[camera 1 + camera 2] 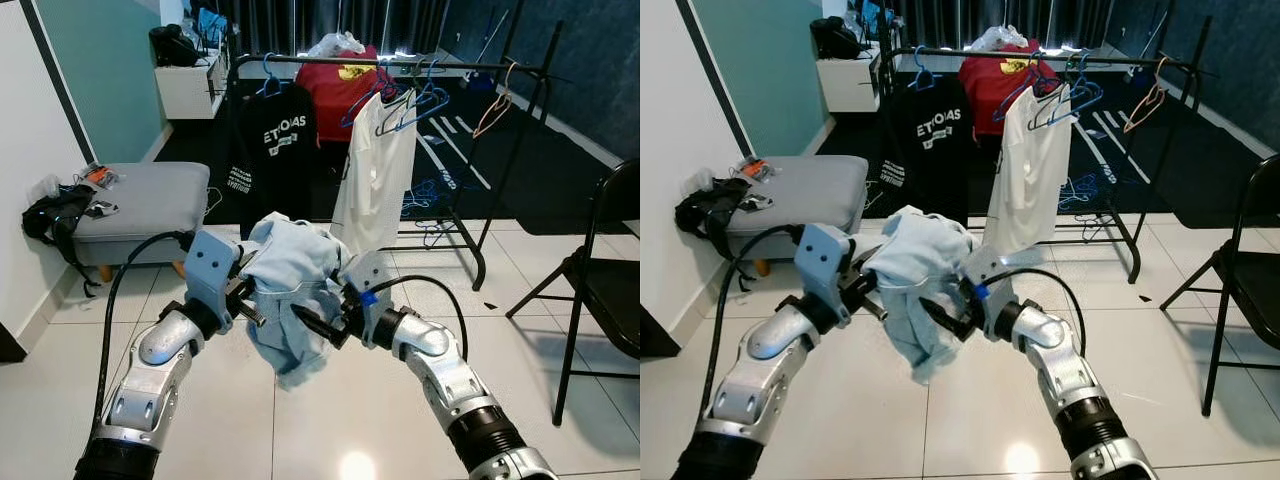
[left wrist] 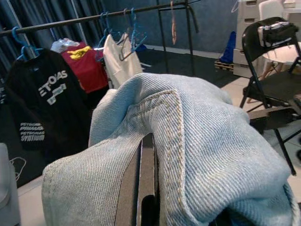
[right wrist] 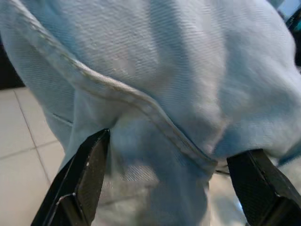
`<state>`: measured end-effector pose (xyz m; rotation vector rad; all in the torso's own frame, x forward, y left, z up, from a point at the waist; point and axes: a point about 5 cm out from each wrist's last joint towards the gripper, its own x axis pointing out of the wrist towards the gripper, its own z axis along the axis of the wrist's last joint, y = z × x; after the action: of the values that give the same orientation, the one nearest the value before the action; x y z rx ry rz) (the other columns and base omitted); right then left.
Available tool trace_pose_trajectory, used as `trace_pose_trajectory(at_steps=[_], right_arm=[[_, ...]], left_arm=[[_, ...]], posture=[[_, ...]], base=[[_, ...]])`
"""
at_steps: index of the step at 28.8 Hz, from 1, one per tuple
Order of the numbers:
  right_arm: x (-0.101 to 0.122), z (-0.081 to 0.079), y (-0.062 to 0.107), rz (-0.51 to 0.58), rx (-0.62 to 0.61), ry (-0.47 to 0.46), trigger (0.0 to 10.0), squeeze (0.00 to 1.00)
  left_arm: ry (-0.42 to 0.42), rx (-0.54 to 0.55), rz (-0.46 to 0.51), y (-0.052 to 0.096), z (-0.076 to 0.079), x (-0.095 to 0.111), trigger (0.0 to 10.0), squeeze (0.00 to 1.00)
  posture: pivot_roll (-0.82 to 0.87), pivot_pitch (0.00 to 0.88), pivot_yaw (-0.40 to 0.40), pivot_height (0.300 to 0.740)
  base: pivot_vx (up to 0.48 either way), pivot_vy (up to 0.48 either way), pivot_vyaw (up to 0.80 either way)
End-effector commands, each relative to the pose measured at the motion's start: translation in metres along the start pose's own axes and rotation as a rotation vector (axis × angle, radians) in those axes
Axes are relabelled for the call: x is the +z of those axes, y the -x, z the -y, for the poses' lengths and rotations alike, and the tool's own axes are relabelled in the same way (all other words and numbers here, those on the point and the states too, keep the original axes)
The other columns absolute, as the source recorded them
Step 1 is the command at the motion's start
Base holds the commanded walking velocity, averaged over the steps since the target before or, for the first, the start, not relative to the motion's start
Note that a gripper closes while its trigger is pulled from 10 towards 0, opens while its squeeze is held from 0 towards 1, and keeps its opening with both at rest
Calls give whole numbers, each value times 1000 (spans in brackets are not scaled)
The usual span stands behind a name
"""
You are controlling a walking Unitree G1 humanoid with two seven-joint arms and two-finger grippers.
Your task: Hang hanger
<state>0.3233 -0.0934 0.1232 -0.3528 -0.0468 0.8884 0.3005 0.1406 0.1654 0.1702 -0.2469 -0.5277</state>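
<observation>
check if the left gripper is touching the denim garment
Touching: in the left wrist view the left gripper has its shut fingers pressed into the denim garment.

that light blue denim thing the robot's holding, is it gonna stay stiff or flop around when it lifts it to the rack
Probably floppy: the denim garment bunches between the left gripper and right gripper, its tail dangling. It looks thick-seamed, so likely heavyish for cloth. Its woven surface seems unlikely to slip.
</observation>
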Motion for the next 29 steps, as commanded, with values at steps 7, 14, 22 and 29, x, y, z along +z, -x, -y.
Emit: trace_pose_trajectory(at_steps=[7, 14, 22, 29], right_arm=[[6, -6, -6, 19, 48, 99, 7176, 0], [5, -9, -6, 36, 51, 38, 0, 0], [5, -7, -5, 63, 15, 44, 0, 0], [9, -2, -5, 96, -29, 31, 0, 0]], left_arm=[[-14, -37, 67, -8, 4, 16, 10000, 0], [-18, -25, 62, -7, 2, 15, 10000, 0], [-35, 7, 36, -6, -4, 12, 10000, 0], [-42, 33, -2, -3, -9, 7, 10000, 0]], posture=[[62, 0, -26, 740], [61, 0, -20, 740], [63, 0, -19, 740], [64, 0, -18, 740]], base=[[0, 0, 0], [0, 0, 0], [0, 0, 0], [0, 0, 0]])
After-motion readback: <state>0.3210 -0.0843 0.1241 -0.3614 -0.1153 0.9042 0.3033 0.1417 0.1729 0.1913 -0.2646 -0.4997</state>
